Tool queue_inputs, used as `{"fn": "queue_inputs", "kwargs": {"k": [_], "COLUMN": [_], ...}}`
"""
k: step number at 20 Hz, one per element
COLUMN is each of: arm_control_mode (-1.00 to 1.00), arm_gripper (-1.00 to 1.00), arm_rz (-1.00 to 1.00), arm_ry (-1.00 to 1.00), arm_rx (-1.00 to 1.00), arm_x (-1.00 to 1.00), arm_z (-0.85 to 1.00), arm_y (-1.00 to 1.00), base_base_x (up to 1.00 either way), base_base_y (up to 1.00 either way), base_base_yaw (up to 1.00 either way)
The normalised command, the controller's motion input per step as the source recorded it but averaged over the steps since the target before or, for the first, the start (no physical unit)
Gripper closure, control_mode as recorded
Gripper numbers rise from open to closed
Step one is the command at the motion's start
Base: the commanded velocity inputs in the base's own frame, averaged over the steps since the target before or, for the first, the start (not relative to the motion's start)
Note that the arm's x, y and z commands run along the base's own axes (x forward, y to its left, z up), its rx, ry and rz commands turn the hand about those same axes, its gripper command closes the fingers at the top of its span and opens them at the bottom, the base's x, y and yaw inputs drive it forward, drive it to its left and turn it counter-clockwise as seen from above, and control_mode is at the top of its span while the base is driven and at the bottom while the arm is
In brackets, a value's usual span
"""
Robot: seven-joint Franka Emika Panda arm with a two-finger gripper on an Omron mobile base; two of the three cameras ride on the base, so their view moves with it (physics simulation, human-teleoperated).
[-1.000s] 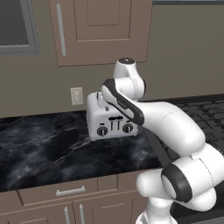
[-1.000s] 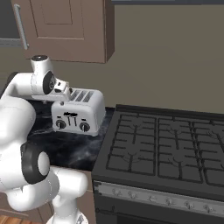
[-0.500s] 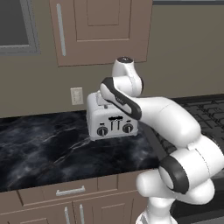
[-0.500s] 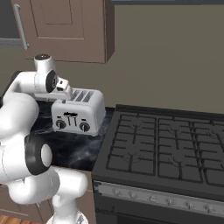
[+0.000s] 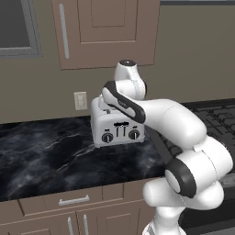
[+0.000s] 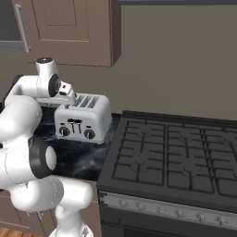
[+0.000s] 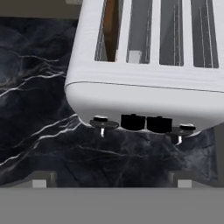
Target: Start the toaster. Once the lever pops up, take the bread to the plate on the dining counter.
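The silver-white toaster [image 5: 117,128] [image 6: 85,122] [image 7: 144,94] stands on a black marble countertop [image 5: 46,151] against the wall. The brown bread [image 7: 111,26] sits upright in its leftmost slot as the hand view shows it. Two black levers [image 7: 133,121] and two round knobs [image 7: 101,121] line the toaster's front. My gripper [image 7: 113,181] [image 6: 70,101] hangs open just above the front top edge, pointing down at the levers, with nothing between its fingers. The plate and the dining counter are out of view.
A black gas stove [image 6: 176,157] with grates adjoins the counter to the toaster's right. Brown wall cabinets [image 5: 105,27] hang overhead. A wall outlet [image 5: 80,100] is behind the toaster, and drawers [image 5: 73,200] lie below the counter edge.
My hand has edged slightly closer over the toaster's front and the elbow has swung a little. The gripper stays open and the toaster has not moved.
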Motion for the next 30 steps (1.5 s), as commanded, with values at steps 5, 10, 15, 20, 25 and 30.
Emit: {"fn": "queue_inputs", "kwargs": {"k": [5, 10, 15, 20, 25, 30], "arm_control_mode": [-1.0, -1.0, -1.0, -1.0, -1.0, -1.0], "arm_gripper": [-1.0, -1.0, -1.0, -1.0, -1.0, -1.0], "arm_rz": [0.0, 0.0, 0.0, 0.0, 0.0, 0.0], "arm_ry": [0.0, 0.0, 0.0, 0.0, 0.0, 0.0], "arm_rx": [0.0, 0.0, 0.0, 0.0, 0.0, 0.0], "arm_x": [0.05, 0.08, 0.04, 0.03, 0.0, 0.04], "arm_z": [-0.29, -0.36, -0.39, -0.34, -0.25, -0.06], "arm_y": [0.08, 0.0, 0.0, 0.0, 0.0, 0.01], "base_base_x": [0.0, 0.0, 0.0, 0.0, 0.0, 0.0], "base_base_y": [0.0, 0.0, 0.0, 0.0, 0.0, 0.0], "base_base_yaw": [0.0, 0.0, 0.0, 0.0, 0.0, 0.0]}}
